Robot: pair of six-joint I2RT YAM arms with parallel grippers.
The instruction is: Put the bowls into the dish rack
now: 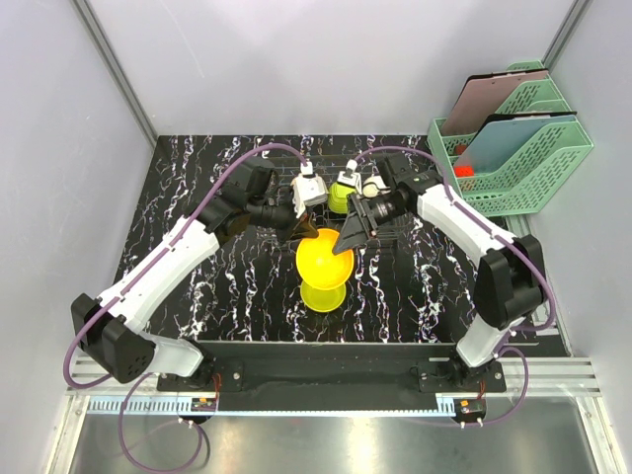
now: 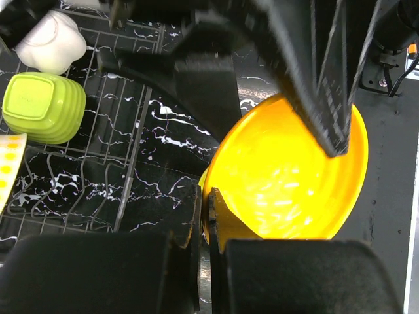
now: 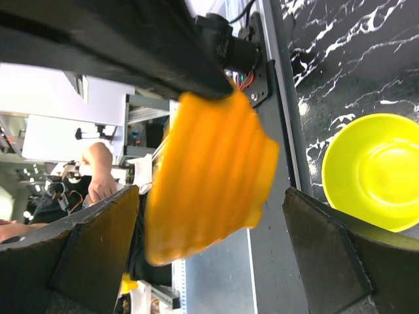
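Left gripper (image 2: 204, 219) pinching orange bowl (image 2: 288, 176) rim, bowl tilted, hollow upward, right gripper (image 3: 211, 191) spread wide

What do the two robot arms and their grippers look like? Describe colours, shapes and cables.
Both the left arm and the right arm have white shell links, black joints and black bases. A purple cable loops along each arm from base to wrist. The left gripper and right gripper are black, with flat, wedge-shaped fingers.
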